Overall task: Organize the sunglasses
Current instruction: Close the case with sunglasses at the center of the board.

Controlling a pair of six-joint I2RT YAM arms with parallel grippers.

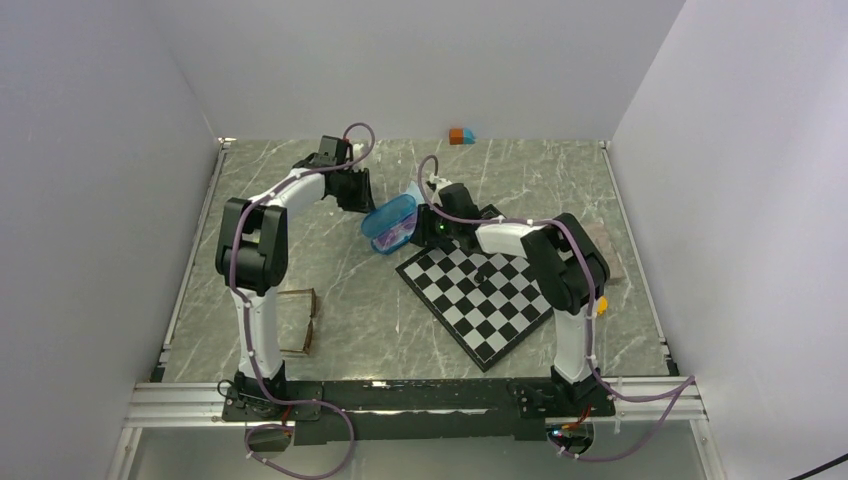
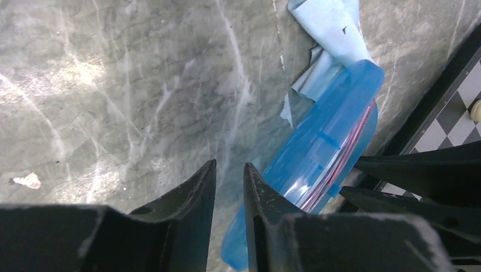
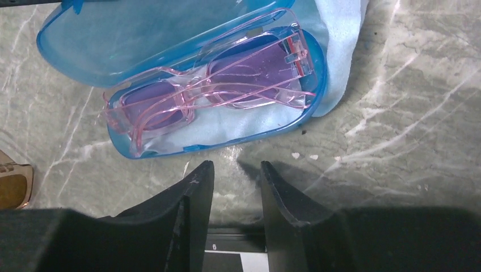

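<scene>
Purple translucent sunglasses (image 3: pixel 249 71) lay in the open blue case (image 3: pixel 142 39) at mid-frame, the brown pair (image 1: pixel 300 325) at lower left on the table (image 1: pixel 400 330) — the left end effector (image 2: pixel 230 173) and right end effector (image 3: pixel 237 173) flanked the case, jaws narrowly parted, empty.

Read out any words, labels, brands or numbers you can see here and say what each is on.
No word, brand or number reads on the blue case, the purple sunglasses or the brown sunglasses.
One tiny pale mark on the chessboard border: too small to read.
</scene>
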